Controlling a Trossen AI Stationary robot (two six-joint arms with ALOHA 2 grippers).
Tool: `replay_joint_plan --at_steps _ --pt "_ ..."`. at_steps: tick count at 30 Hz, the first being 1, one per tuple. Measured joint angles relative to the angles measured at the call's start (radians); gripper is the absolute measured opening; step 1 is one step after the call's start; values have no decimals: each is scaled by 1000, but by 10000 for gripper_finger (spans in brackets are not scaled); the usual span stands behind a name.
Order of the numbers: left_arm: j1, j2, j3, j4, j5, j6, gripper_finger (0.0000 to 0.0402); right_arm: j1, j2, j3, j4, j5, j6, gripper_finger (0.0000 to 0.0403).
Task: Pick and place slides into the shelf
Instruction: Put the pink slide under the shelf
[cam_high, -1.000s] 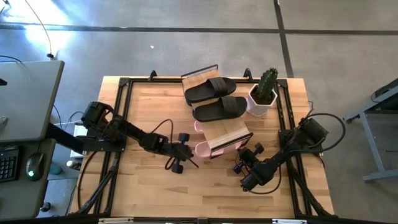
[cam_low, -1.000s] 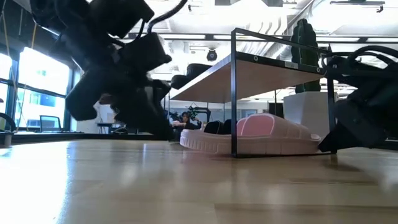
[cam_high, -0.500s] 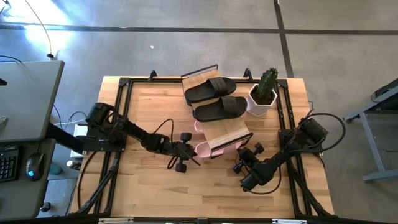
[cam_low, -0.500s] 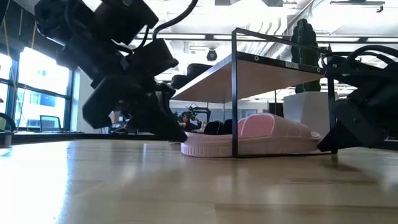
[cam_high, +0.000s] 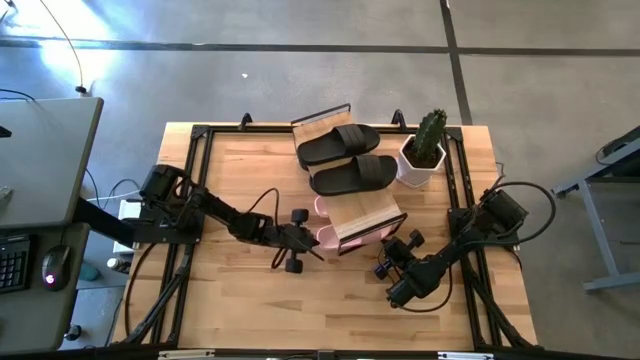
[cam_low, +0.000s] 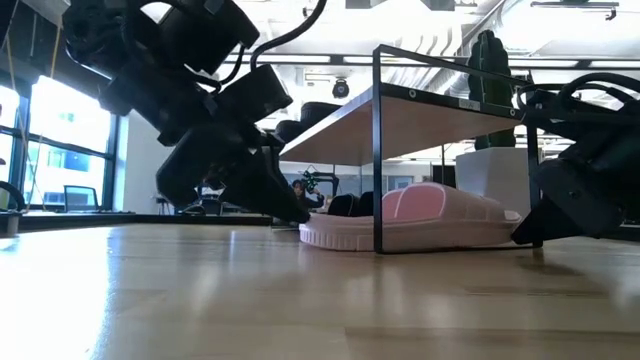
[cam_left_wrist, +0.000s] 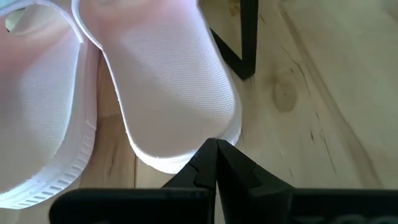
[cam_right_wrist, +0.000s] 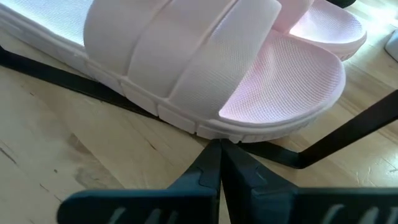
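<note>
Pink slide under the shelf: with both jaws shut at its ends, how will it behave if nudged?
The pink slide looks like moulded foam, so probably light; it should skid on the smooth table rather than tip, since it lies flat. Its thick sole suggests it stays fairly stiff. The shelf leg beside it may catch it.

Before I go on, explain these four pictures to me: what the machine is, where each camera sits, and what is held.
Two dark robot arms work at a wooden table. One camera looks straight down, one sits at table height, and one rides on each wrist. The shoe rack carries two black slides on top; the pale pink slides lie underneath, beside a potted cactus. The left gripper is shut, its tip against the end of one pink slide. The right gripper is shut too, its tip at the same pink slide's edge. Neither holds anything.
</note>
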Motion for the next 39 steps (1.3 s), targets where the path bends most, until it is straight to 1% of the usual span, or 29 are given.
replay_joint_plan --at_steps 15,20,25,34,39 --pt "0 13 0 54 8 28 0 0 0 0 -11 3 16 0" --pt "27 13 0 65 6 28 0 0 0 0 -12 7 16 0" --pt "66 13 0 65 33 20 0 0 0 0 -12 8 16 0" --pt "65 13 0 65 42 23 0 0 0 0 -13 7 16 0" --pt "65 12 0 60 80 23 0 0 0 0 -14 7 16 0"
